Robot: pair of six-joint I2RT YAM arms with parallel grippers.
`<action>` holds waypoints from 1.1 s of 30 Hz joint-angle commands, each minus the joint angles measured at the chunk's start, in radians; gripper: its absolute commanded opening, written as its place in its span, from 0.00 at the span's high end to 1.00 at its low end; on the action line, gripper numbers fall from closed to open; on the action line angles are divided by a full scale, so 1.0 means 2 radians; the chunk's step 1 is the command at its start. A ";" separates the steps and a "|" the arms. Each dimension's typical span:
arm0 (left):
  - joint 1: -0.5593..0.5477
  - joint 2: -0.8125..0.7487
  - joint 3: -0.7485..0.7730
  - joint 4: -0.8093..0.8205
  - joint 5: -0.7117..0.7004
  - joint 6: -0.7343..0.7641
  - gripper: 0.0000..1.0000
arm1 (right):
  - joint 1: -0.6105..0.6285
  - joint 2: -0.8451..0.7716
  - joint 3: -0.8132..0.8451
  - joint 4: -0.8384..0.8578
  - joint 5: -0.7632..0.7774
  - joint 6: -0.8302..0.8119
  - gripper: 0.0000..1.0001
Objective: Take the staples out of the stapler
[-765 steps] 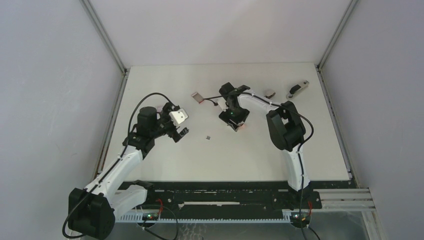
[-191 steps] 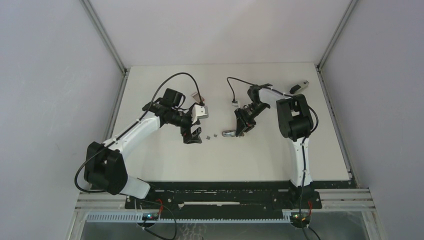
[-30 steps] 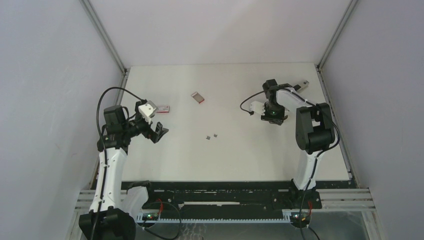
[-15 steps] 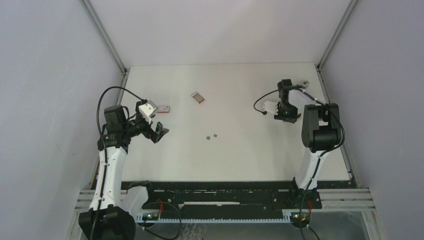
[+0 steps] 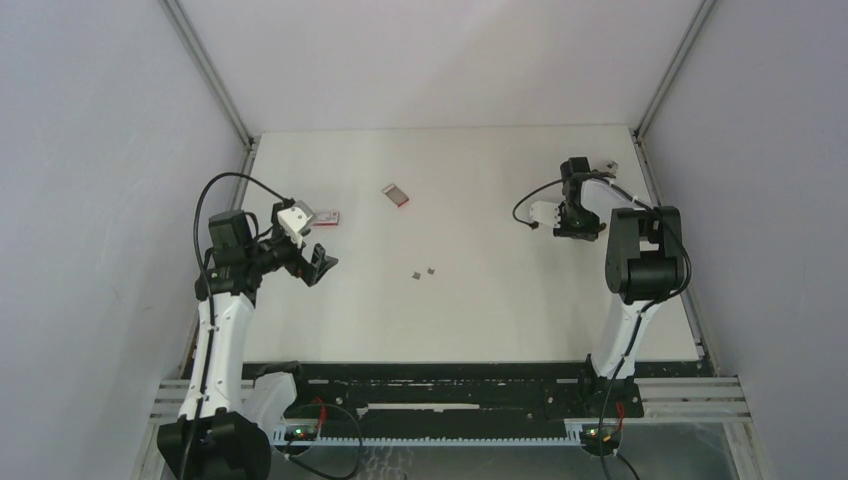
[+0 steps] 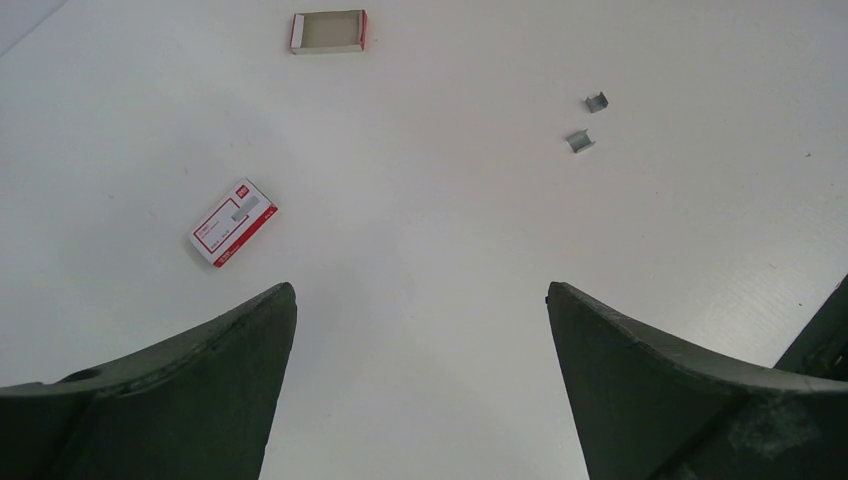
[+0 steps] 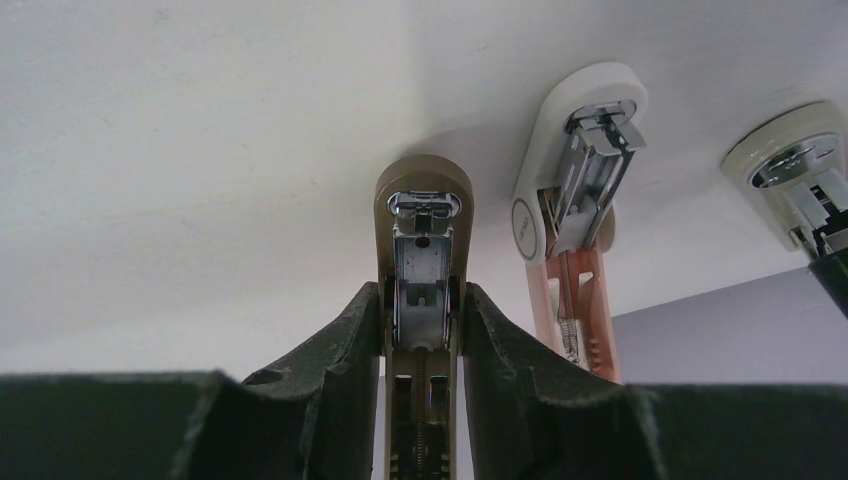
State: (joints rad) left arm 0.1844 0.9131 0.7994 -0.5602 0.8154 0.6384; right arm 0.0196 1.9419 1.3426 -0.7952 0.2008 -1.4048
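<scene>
Stapler [image 7: 424, 200] carried well right of staples [image 6: 580, 141].
Right gripper [image 7: 424, 300] pinches it; left gripper [image 6: 420, 290] spread wide (unloading looks done).

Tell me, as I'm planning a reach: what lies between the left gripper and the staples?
Only bare table between left gripper and staples; the left wrist view shows it.

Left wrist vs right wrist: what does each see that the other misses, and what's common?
Left wrist only: the staples lying loose, a closed red-and-white box, an open box tray, and the left end effector, open and empty. Right wrist only: the right end effector shut on the brown stapler, with a white-and-pink stapler and a cream stapler alongside. Both: the white table.
</scene>
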 commanded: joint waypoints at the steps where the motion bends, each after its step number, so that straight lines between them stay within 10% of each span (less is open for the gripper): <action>1: 0.005 0.000 -0.007 0.007 0.011 0.002 0.00 | 0.002 0.008 0.000 0.012 -0.005 -0.016 0.75; 33: 0.005 0.000 -0.006 0.006 0.014 0.003 0.00 | 0.011 0.017 -0.015 0.006 -0.005 -0.018 0.66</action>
State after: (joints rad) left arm 0.1848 0.9169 0.7994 -0.5613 0.8154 0.6384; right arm 0.0452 1.9636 1.3270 -0.7746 0.1825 -1.4227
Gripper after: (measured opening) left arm 0.996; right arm 0.325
